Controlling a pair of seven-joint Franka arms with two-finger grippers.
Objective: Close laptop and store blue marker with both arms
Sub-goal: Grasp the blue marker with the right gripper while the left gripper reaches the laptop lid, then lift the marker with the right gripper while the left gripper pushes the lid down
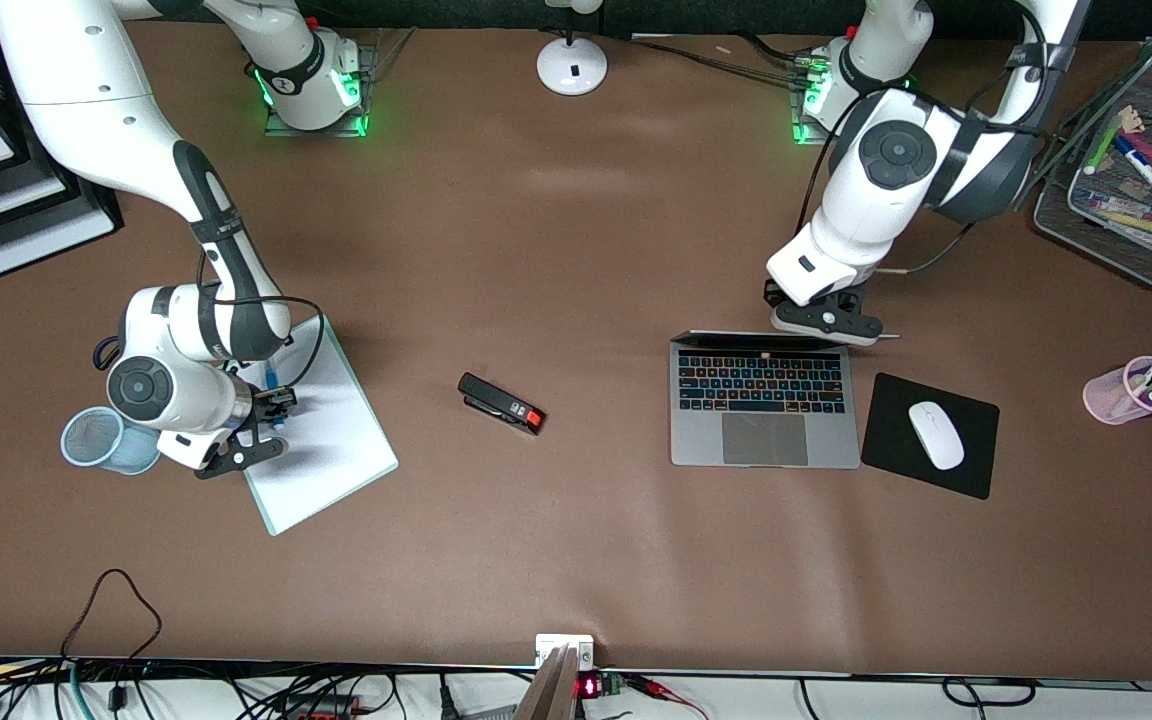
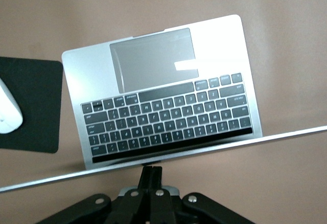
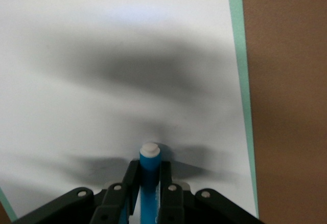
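The laptop (image 1: 762,400) stands open toward the left arm's end of the table, keyboard and trackpad showing, lid upright. My left gripper (image 1: 824,325) is shut and empty, its fingertips against the lid's top edge. In the left wrist view the gripper (image 2: 152,170) meets that thin silver edge, with the laptop's keyboard (image 2: 168,116) past it. My right gripper (image 1: 271,405) is closing on the blue marker (image 1: 269,378) just above a white pad (image 1: 336,440). In the right wrist view the marker (image 3: 149,178) stands between the fingers of the gripper (image 3: 148,165), pale end outward.
A blue mesh cup (image 1: 101,440) stands beside the right gripper. A black stapler (image 1: 501,403) lies mid-table. A white mouse (image 1: 936,433) sits on a black mouse pad (image 1: 976,450) beside the laptop. A pink cup (image 1: 1131,390) and a mesh tray (image 1: 1136,230) hold other markers.
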